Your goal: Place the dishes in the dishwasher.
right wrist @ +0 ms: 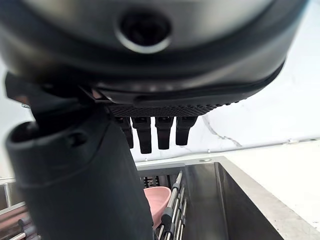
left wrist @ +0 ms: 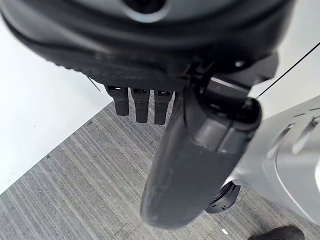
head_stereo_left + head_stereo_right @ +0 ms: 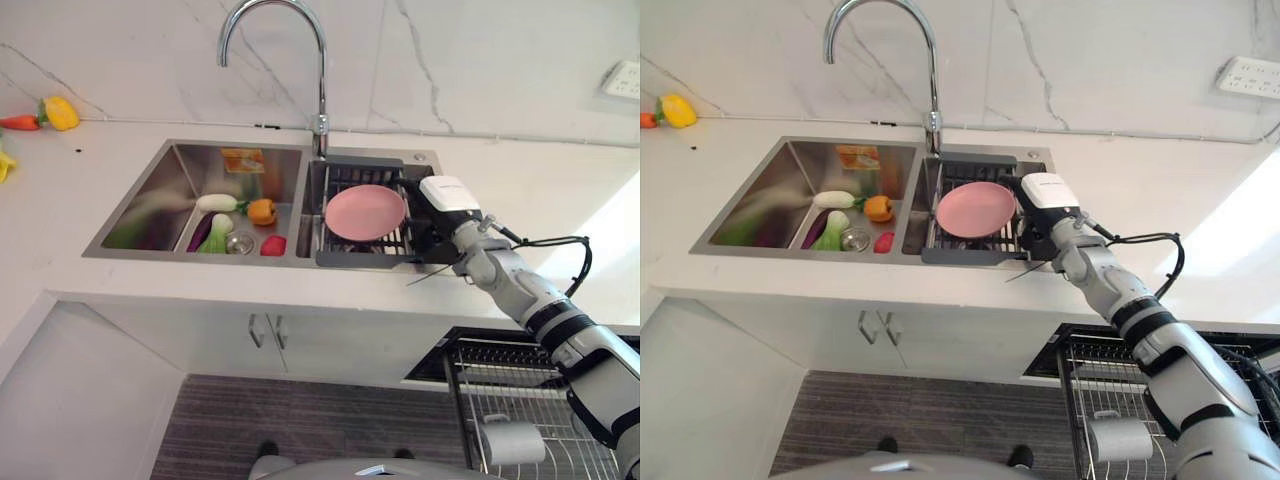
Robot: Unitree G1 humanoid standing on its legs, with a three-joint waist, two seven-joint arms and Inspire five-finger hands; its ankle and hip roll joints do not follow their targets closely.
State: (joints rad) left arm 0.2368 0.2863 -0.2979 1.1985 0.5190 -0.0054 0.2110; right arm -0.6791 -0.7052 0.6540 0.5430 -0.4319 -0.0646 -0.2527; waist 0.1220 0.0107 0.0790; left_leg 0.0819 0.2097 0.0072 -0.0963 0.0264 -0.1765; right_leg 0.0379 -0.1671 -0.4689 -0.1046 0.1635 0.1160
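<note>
Dishwasher rack [image 3: 530, 400] standing pulled out nearest, right hand [image 3: 432, 232] hovering with fingers [image 1: 163, 132] straight at the sink's right rim, just beside the pink plate [image 3: 365, 212] lying on the sink's drying rack [image 3: 352, 252], left hand [image 2: 140, 102] hanging relaxed over the floor.

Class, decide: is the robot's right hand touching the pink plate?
Apart. In the right wrist view the right hand has straight fingers above the pink plate, with sink wall visible between them.

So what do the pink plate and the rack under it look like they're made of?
Pink plate: probably plastic or melamine, judging by its matte, even colour without glassy highlights, though glazed ceramic is possible. Rack: dark bars in a grey frame, likely coated metal wire; plastic can't be ruled out.
</note>
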